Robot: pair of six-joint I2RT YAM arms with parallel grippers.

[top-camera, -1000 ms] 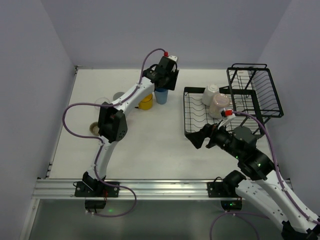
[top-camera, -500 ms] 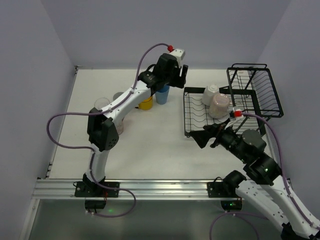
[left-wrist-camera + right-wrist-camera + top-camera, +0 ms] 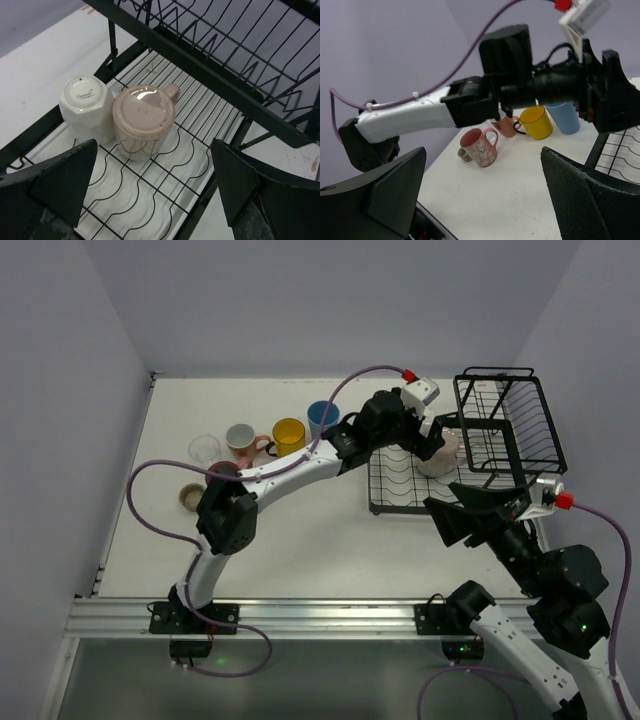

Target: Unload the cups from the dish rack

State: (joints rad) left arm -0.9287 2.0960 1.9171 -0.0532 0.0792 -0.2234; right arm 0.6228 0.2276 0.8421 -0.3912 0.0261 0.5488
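The only writing in view is a small dark maker's mark printed on the upturned base of the white cup, which stands in the dish rack right beside a beige cup. It is one cursive word above a much smaller line, and both are too blurred to read.

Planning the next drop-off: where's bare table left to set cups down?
Bare: the table between the yellow mug and the near edge, left of the dish rack; also the back-left corner behind the clear glass. Crowded: the line from that glass to the blue cup, and the rack corner holding the white cup and beige mug.
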